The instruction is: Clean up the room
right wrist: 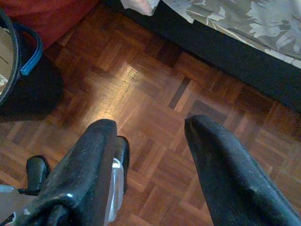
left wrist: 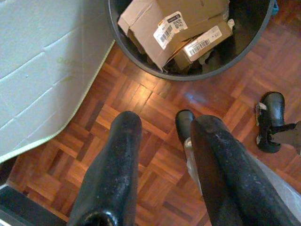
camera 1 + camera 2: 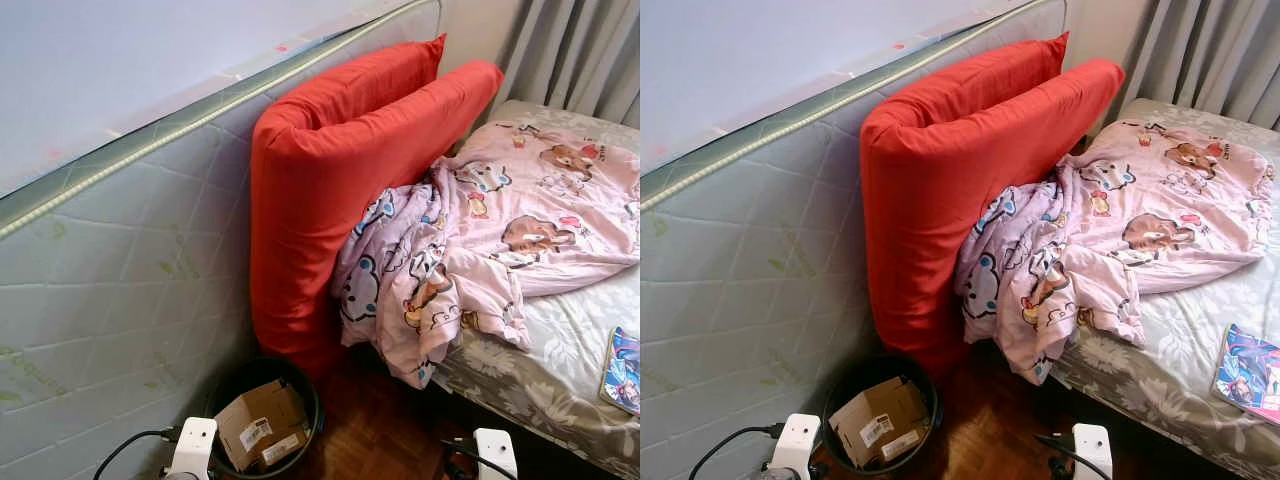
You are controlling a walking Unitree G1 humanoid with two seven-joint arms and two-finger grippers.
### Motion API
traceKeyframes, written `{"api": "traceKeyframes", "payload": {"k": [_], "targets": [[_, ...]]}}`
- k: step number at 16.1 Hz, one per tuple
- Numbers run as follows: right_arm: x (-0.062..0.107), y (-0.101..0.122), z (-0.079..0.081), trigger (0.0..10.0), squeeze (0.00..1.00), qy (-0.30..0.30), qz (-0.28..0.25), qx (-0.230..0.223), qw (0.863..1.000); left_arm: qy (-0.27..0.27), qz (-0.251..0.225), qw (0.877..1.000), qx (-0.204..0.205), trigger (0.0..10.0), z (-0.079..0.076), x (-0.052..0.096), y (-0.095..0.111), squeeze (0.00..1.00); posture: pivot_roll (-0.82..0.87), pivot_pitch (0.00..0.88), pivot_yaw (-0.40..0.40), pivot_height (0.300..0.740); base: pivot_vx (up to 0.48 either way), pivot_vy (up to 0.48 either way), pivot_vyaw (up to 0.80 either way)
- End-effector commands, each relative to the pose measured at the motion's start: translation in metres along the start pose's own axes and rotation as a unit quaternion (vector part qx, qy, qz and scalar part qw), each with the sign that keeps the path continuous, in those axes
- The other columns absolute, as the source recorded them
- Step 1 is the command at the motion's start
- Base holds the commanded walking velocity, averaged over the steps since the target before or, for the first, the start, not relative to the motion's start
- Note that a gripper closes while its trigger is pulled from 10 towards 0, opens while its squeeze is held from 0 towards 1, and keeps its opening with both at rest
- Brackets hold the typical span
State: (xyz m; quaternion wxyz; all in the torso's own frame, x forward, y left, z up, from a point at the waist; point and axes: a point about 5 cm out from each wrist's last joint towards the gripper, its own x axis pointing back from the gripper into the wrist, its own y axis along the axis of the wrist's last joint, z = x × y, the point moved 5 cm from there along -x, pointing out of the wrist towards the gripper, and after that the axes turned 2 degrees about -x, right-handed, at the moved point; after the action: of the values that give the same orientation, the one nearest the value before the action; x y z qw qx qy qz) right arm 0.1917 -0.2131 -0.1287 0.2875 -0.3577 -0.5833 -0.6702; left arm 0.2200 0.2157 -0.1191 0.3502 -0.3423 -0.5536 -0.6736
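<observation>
Cardboard boxes point(image 2: 174, 33), brown with barcode labels, lie crumpled inside a black bin point(image 3: 262, 420) standing on the parquet floor point(image 1: 155, 108). The bin sits at the foot of a red cushion point(image 3: 330, 200), beside a pale quilted mattress point(image 3: 110, 290) propped upright on edge. The left gripper point(image 2: 162, 136) hangs over bare floor just short of the bin's rim, jaws spread, nothing between them; the boxes lie beyond the fingertips, not touching. A crinkled clear plastic item shows beside one left finger, identity uncertain. The right gripper point(image 1: 150, 127) hangs over bare floor between bin and bed point(image 3: 560, 340), jaws spread and empty. On the bed, a pink cartoon-print blanket point(image 3: 480, 240) lies rumpled, one corner drooping over the edge against the cushion. A colourful book point(image 3: 1250, 372) rests near the bed's near edge. Grey curtains point(image 3: 580, 50) hang behind.
</observation>
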Motion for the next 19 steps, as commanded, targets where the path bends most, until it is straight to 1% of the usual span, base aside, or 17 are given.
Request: {"api": "traceKeyframes", "payload": {"k": [1, 4, 5, 6, 19], "targets": [[0.0001, 0.0, -0.0022, 10.0, 0.0, -0.003, 0.003, 0.005, 1.0, 0.002, 0.005, 1.0, 0.005, 10.0, 0.0012, 0.0002, -0.0028, 0.0, -0.06, 0.0, -0.003, 0.74, 0.0, 0.0, 0.0], [0.0001, 0.0, -0.0022, 10.0, 0.0, -0.003, 0.003, 0.005, 1.0, 0.002, 0.005, 1.0, 0.005, 10.0, 0.0012, 0.0002, -0.0028, 0.0, -0.06, 0.0, -0.003, 0.74, 0.0, 0.0, 0.0], [0.0001, -0.0004, -0.0025, 10.0, 0.0, -0.004, 0.004, 0.003, 1.0, 0.002, 0.005, 1.0, 0.005, 10.0, 0.0012, 0.0002, -0.0028, 0.0, 0.0, 0.0, 0.0, 0.74, 0.0, 0.0, 0.0], [0.0001, -0.0005, -0.0009, 10.0, 0.0, 0.003, 0.005, 0.005, 1.0, 0.004, 0.003, 1.0, 0.007, 10.0, 0.0017, 0.0002, -0.0024, 0.0, -0.06, 0.0, -0.003, 0.74, 0.0, 0.0, 0.0], [0.0, -0.0005, 0.0, 10.0, 0.0, 0.008, 0.006, 0.003, 1.0, 0.006, 0.001, 1.0, 0.016, 10.0, 0.0018, 0.0002, -0.0018, 0.0, -0.06, 0.0, -0.006, 0.74, 0.0, 0.0, 0.0]]}}
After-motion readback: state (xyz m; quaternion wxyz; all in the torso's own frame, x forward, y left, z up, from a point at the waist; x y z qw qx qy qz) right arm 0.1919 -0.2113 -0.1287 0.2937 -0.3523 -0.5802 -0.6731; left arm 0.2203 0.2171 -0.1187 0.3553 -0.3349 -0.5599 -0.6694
